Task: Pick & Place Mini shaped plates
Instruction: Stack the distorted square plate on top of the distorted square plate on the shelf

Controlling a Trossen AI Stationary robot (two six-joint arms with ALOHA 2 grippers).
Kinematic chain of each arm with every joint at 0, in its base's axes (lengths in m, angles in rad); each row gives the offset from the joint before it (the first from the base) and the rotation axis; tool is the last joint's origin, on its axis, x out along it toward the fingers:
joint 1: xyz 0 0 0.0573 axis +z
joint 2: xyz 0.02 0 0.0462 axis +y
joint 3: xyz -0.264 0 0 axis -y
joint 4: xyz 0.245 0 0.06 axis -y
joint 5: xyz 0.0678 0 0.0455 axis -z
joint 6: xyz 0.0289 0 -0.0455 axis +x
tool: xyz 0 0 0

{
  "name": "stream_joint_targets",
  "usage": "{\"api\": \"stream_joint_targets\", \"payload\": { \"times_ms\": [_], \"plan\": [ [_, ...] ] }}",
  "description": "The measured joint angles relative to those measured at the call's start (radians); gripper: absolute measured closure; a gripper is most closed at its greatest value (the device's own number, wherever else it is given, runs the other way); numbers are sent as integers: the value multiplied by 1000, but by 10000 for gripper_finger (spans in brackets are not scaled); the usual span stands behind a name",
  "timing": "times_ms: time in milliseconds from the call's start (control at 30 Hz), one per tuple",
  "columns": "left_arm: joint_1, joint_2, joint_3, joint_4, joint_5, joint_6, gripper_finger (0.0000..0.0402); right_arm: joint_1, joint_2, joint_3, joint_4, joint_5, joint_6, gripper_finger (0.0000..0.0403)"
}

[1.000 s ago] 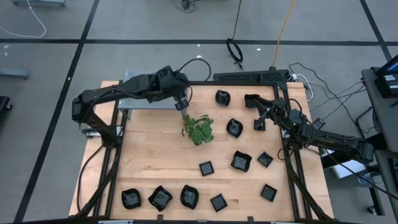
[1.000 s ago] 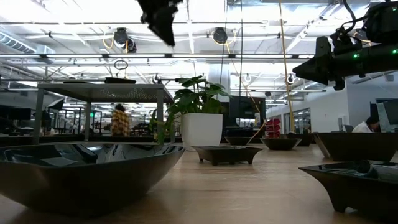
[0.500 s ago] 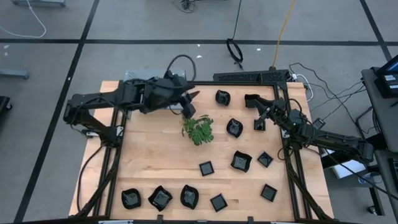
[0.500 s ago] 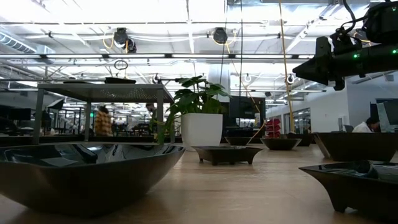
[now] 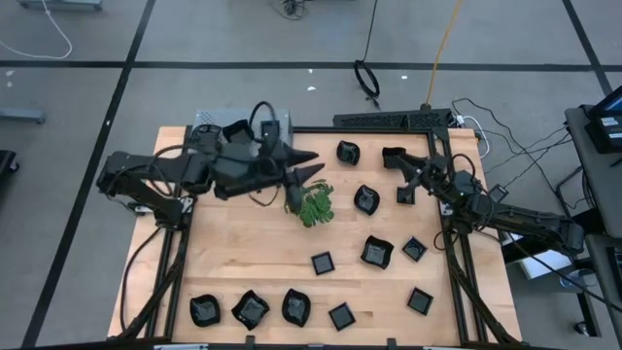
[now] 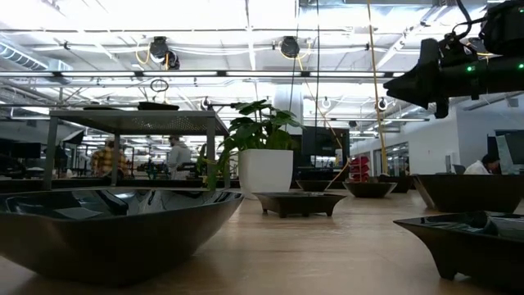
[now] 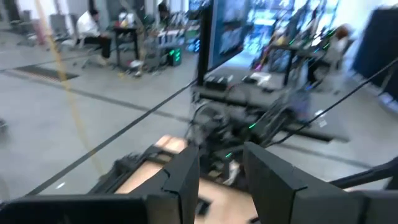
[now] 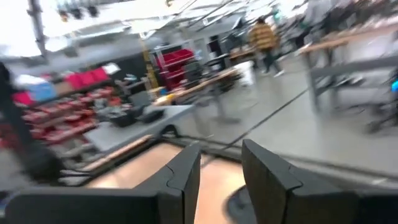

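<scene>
Mini shaped plates [image 5: 377,252], glossy black, square or rounded, all empty, lie scattered on the wooden table [image 5: 238,243] from 7 o'clock round to 1 o'clock. Left gripper [image 5: 313,172] hangs beside the green sprig [image 5: 311,203], fingers [image 7: 186,174] parted, empty. Right gripper [image 5: 415,179] at 2 o'clock, likewise parted and empty.

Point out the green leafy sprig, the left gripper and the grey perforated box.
Green leafy plant sprig [image 5: 313,204], high view, leaf cluster.
Left gripper [image 5: 313,171], high view, between fingertips.
Grey perforated metal box [image 5: 208,120], high view, exposed top corner.
</scene>
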Motion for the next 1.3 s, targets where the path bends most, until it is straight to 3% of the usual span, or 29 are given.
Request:
{"api": "stream_joint_targets", "payload": {
  "times_ms": [333,533,800,933,1100,1300],
  "plan": [
    [-74,0,0,48,-1,10,275,0,2,0,68,-29,348,298],
    [-91,0,0,50,-2,128,275,0,2,0,158,-28,487,298],
    [-93,-25,-1,64,-7,195,275,-1,2,0,221,0,509,298],
    [-93,-53,-1,60,-7,193,275,0,5,18,228,-4,394,298],
    [-93,-85,-1,58,-8,191,275,0,37,116,55,-38,285,298],
    [-93,-97,-1,28,-10,186,275,0,140,339,-400,-205,180,298]
  ]
}}
